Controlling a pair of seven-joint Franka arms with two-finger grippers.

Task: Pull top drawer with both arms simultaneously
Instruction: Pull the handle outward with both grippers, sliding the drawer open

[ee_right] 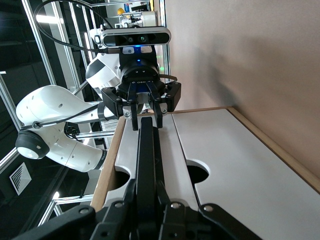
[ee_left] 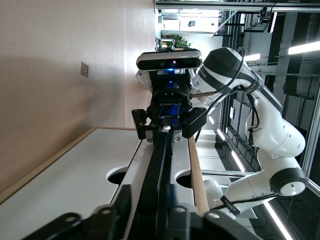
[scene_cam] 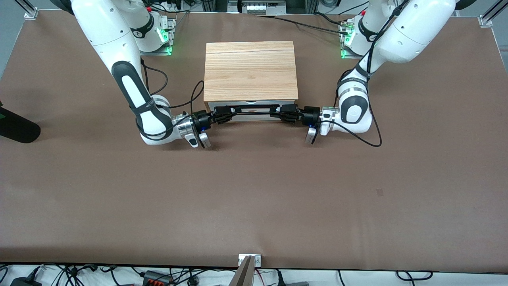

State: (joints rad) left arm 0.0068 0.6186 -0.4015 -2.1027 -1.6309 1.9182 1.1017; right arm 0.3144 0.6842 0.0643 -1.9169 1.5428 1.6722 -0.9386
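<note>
The top drawer's white front (scene_cam: 251,106) sits just under the front edge of the light-oak cabinet (scene_cam: 251,71). Its long black bar handle (scene_cam: 254,113) runs across the front. My right gripper (scene_cam: 224,116) is shut on the handle's end toward the right arm. My left gripper (scene_cam: 286,114) is closing around the other end. In the left wrist view my left gripper (ee_left: 160,217) is closing around the handle (ee_left: 161,160), with the right gripper (ee_left: 167,125) farther along it. In the right wrist view my right gripper (ee_right: 147,212) clamps the handle (ee_right: 146,155), and the left gripper (ee_right: 145,107) is closing around its other end.
Brown table mat (scene_cam: 254,190) spreads wide in front of the cabinet. A black object (scene_cam: 18,127) lies at the right arm's end of the table. A metal bracket (scene_cam: 250,260) sits at the table's edge nearest the camera. Cables trail from both wrists.
</note>
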